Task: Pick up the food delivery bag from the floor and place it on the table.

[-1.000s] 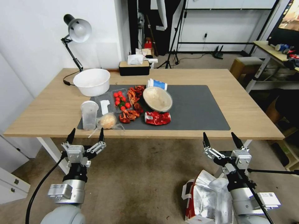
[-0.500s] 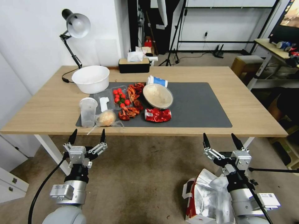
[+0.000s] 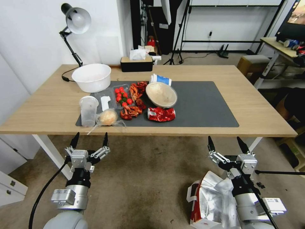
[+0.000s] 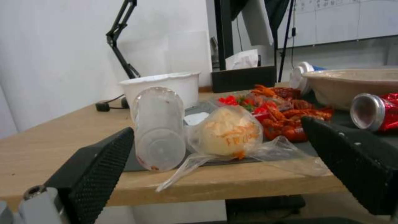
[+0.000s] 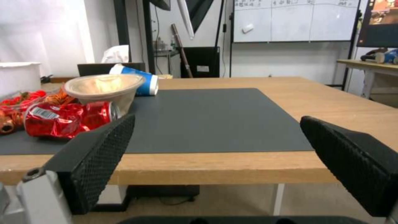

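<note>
Gaping foil-lined food delivery bag point(image 3: 211, 203) on floor point(image 3: 143, 178), beside right gripper point(image 3: 227, 147) (2 grippers' fingers spread).

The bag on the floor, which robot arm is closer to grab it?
Probably the right. The bag sits on the carpet just below the right gripper, which is open. The left gripper, also open, hangs well off to the other side, facing the table edge.
</note>
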Controlling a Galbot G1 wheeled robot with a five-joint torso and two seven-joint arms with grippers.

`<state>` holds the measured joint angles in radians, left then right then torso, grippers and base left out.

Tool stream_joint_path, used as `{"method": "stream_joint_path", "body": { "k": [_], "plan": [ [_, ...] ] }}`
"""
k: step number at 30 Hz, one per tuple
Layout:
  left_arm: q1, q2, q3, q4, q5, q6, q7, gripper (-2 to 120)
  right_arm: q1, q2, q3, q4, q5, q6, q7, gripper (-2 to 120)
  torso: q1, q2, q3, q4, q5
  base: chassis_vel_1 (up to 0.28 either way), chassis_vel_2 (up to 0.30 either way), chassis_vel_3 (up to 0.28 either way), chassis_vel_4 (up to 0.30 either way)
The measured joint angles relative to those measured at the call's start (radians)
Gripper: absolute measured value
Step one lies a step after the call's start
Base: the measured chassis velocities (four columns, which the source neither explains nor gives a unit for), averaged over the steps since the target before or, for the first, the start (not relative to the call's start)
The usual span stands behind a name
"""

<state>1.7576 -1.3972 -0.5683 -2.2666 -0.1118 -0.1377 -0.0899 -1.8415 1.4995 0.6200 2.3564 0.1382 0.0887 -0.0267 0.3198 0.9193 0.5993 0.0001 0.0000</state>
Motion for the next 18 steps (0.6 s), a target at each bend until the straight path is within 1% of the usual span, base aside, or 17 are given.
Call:
{"method": "stream_joint_path", "body": {
  "k": [1, 6, 10, 13, 18],
  "plan": [
    [0.0, 0.0, 0.0, 0.0, 0.0, 0.0, 0.0, 100, 0.0, 0.0, 0.0, 0.0, 0.0, 0.0, 0.0, 100, 0.0, 0.0, 0.0, 0.0, 0.0, 0.0, 0.0, 0.0, 0.0],
    [0.001, -0.004, 0.001, -0.011, -0.02, 0.009, 0.022, 100, -0.004, 0.007, 0.0, 0.002, -0.008, 0.0, 0.0, 100, -0.011, -0.028, -0.017, 0.0, 0.0, 0.0, 0.0, 0.0, 0.0],
    [0.001, -0.005, 0.001, -0.013, -0.021, 0.011, 0.024, 100, -0.003, 0.006, 0.001, 0.004, -0.016, 0.0, 0.002, 100, -0.017, -0.042, -0.025, 0.0, 0.0, 0.0, 0.0, 0.0, 0.0],
    [0.001, -0.006, 0.0, -0.013, -0.018, 0.011, 0.02, 100, -0.003, 0.006, 0.003, 0.007, -0.016, 0.0, 0.002, 100, -0.026, -0.062, -0.036, 0.0, 0.0, 0.0, 0.0, 0.0, 0.0],
    [0.001, -0.006, 0.0, -0.013, -0.016, 0.009, 0.022, 100, -0.003, 0.006, 0.003, 0.007, -0.017, 0.0, 0.002, 100, -0.032, -0.077, -0.045, 0.0, 0.0, 0.0, 0.0, 0.0, 0.0]
  ]
}}
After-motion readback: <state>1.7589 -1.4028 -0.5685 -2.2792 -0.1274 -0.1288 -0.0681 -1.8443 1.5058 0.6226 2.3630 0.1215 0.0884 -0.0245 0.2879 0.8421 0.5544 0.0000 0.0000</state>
